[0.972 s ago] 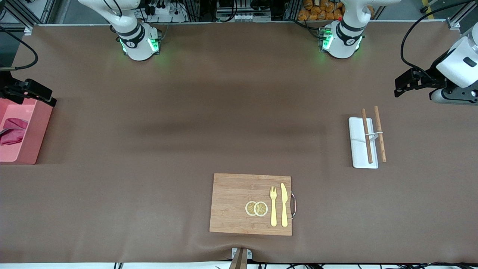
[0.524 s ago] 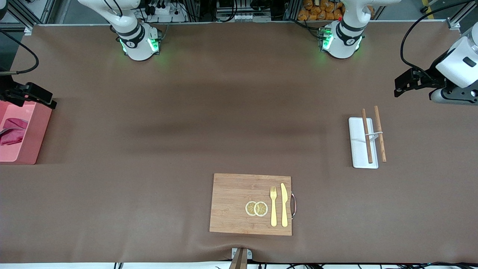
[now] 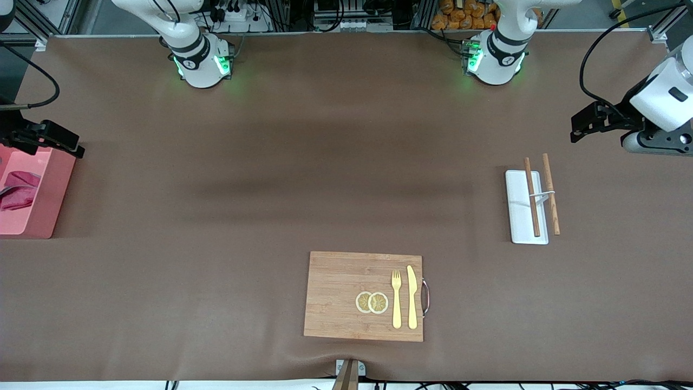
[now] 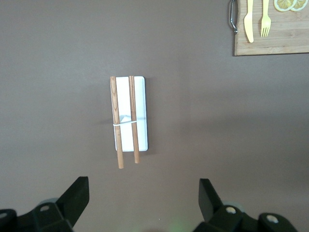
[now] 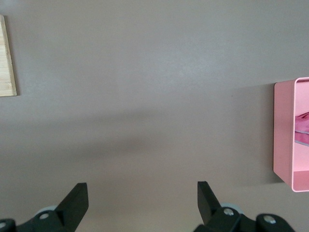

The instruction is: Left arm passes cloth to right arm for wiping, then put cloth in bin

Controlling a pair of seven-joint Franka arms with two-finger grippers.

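Observation:
The crimson-pink cloth lies crumpled inside the pink bin at the right arm's end of the table. In the right wrist view a corner of the bin shows with the cloth in it. My right gripper is open and empty, over bare table beside the bin; its black wrist shows over the bin's edge. My left gripper is open and empty, over the table at the left arm's end, near the white tray.
A white tray with two wooden sticks lies toward the left arm's end. A wooden cutting board with a yellow fork, a knife and lemon slices lies near the front camera.
Both wrists have stayed almost in place. The cloth has stayed in the bin. Both grippers remain open.

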